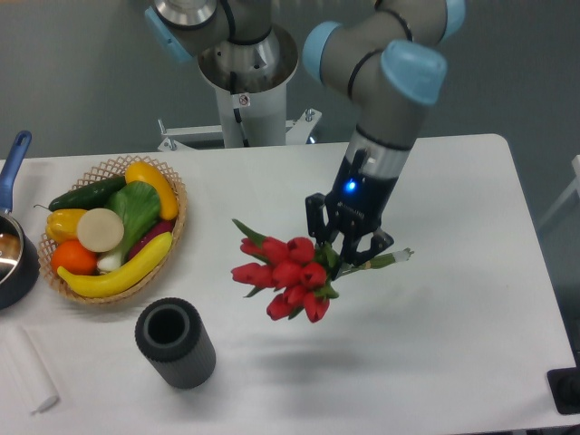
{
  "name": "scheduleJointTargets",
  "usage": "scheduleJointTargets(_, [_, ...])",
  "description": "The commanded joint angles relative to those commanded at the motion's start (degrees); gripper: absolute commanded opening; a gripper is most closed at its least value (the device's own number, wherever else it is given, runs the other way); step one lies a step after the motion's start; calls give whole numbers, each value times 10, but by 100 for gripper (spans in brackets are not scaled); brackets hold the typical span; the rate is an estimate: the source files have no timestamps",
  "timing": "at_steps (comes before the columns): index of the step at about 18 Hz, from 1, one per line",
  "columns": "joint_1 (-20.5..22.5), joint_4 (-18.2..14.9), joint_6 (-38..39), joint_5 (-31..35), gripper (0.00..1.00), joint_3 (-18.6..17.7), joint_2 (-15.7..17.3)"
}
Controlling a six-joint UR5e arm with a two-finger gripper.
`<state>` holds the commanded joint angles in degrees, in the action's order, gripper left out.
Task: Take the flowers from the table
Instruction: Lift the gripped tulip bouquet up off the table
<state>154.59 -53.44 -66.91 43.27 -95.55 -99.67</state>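
Note:
The flowers [288, 275], a bunch of red tulips with green leaves and stems, hang in the air above the white table [453, 344]. My gripper [349, 256] is shut on their stems just behind the blooms. The blooms point left and slightly down. The stem ends [397, 257] stick out to the right of the fingers. A soft shadow of the bunch lies on the tabletop below it.
A wicker basket [178, 227] of fruit and vegetables sits at the left. A black ribbed cylinder [175, 343] stands in front of it. A dark pot with a blue handle [13, 245] is at the far left edge. The robot's base [245, 82] stands behind the table.

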Motion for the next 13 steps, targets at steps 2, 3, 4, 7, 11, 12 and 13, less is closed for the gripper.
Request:
scheduleJointTargets(2, [19,0,45,-58,34,16,-1])
scheduleJointTargets(3, [28,0,51,-79,34,17,-1])
scheduleJointTargets(4, [33,0,53,-94,34,16,-1])
scheduleJointTargets(7, [34,0,76,-113,34,14,-1])
scheduleJointTargets(11, [36,1,79,-136,34,17,-2])
scheduleJointTargets(12, [36,1,79,-136,34,17,-3])
scheduleJointTargets(13, [36,1,79,-136,34,18,-2])
